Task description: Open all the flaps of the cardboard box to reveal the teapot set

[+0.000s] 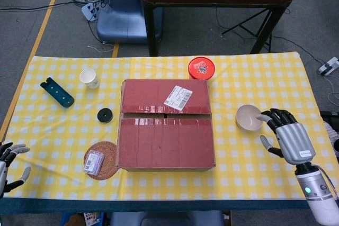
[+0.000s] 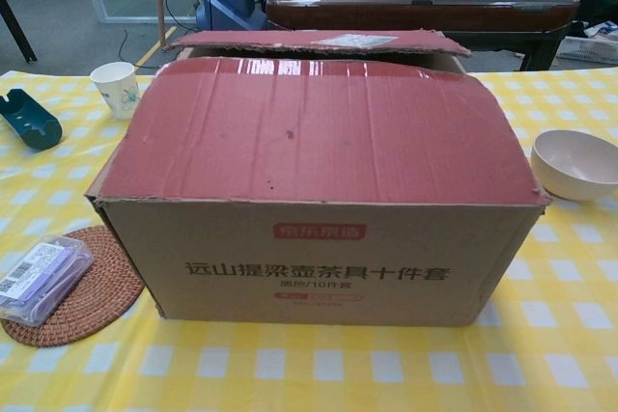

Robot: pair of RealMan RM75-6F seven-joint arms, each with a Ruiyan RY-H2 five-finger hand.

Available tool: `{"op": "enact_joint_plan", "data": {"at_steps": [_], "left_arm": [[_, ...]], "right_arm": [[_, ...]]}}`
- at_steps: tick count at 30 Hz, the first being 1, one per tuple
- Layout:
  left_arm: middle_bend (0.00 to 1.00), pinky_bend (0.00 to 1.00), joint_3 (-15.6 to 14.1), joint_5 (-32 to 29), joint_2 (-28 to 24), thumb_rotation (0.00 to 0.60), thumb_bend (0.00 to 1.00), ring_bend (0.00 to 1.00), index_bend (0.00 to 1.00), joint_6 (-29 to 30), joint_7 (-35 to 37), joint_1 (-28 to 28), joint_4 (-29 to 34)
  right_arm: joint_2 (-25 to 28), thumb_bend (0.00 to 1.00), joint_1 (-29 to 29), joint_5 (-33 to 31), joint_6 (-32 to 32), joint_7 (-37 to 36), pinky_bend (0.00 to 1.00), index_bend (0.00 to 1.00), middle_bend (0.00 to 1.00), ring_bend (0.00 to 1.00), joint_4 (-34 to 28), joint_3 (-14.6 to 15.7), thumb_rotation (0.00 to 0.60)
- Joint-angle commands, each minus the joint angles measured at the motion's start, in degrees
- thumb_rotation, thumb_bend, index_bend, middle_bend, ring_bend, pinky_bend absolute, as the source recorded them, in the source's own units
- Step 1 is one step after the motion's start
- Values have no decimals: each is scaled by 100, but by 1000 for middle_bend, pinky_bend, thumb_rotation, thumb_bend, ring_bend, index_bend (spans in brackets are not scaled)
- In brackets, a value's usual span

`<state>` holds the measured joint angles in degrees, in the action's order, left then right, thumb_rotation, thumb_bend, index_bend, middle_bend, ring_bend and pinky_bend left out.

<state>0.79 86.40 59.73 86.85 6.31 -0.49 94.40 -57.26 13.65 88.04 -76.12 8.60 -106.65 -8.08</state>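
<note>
Right hand (image 1: pixel 288 140): fingers spread, grasping nothing, fingertips well above the bowl (image 1: pixel 248 117). Left hand (image 1: pixel 9 163): fingers apart, empty, at the table's (image 1: pixel 265 75) near left edge. Box (image 1: pixel 166 125): mid-table, both top flaps down, between the hands.

Head view looks steeply down over the whole table (image 1: pixel 47 125); chest view faces the box (image 2: pixel 319 267) closely, slanting down

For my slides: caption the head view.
Closed cardboard box on a checked table, both hands open: right hand above the bowl, left hand at the table's edge.
</note>
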Motion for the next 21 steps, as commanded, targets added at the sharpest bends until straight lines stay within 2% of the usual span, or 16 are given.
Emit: {"op": "enact_joint_plan", "data": {"at_steps": [1, 8, 13, 21], "left_arm": [[243, 0, 1, -17, 7, 600, 394, 131, 367, 25, 22, 20, -12], [243, 0, -3, -8, 10, 600, 394, 131, 367, 71, 71, 45, -64], [243, 0, 22, 12, 6, 600, 394, 131, 366, 133, 129, 53, -112], [243, 0, 77, 48, 1, 600, 394, 130, 360, 231, 230, 51, -111]], "right_arm": [[51, 340, 518, -245, 584, 318, 181, 246, 234, 154, -240, -263, 600], [-291, 333, 1412, -995, 1493, 900, 181, 149, 140, 86, -255, -660, 600], [-689, 289, 1904, -1442, 1882, 1210, 179, 15, 77, 25, 4, -776, 600], [-1186, 275, 2371, -1851, 2069, 1501, 161, 0, 38, 3, 444, -787, 600]]}}
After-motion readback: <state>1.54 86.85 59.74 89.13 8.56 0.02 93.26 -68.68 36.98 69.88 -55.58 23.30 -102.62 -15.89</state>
